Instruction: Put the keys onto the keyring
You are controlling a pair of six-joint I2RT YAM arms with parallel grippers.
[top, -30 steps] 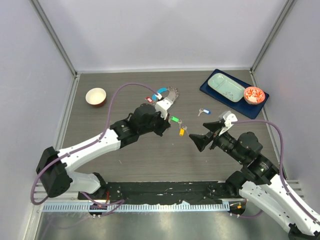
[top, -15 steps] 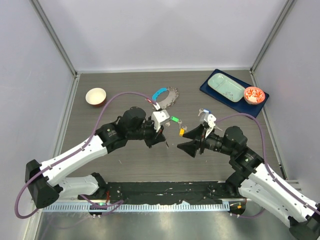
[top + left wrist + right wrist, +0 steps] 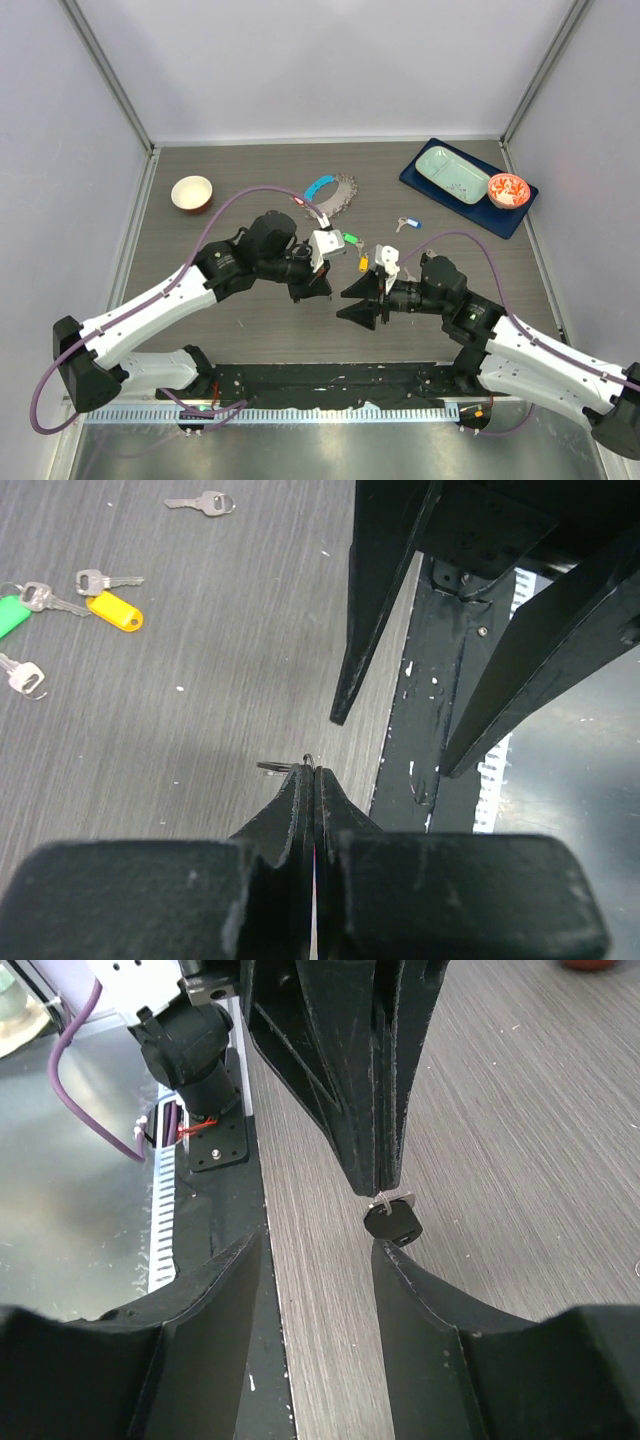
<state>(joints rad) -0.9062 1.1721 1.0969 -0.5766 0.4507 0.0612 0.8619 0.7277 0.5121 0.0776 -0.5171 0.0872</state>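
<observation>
My left gripper (image 3: 312, 772) is shut on the small wire ring of a black-headed key (image 3: 392, 1222), which hangs from its tips well above the table. My right gripper (image 3: 315, 1250) is open and faces it, one finger either side below the tips. The key's black head is still just short of the right fingers (image 3: 400, 1270). In the top view the two grippers meet near the table's front middle, left gripper (image 3: 322, 288) and right gripper (image 3: 348, 302). The keyring (image 3: 340, 190), grey chain with a blue strap, lies behind them. Green (image 3: 350, 238), yellow (image 3: 364, 264) and blue (image 3: 412, 224) keys lie loose nearby.
A small white bowl (image 3: 192, 192) stands at the back left. A dark blue mat (image 3: 415, 178) at the back right carries a pale green tray (image 3: 450, 172) and a red-filled bowl (image 3: 508, 189). A plain silver key (image 3: 200, 502) lies on the table.
The left gripper has carried the black key forward from the keyring area. The right gripper has swung in to the left to meet it, and its jaws have narrowed.
</observation>
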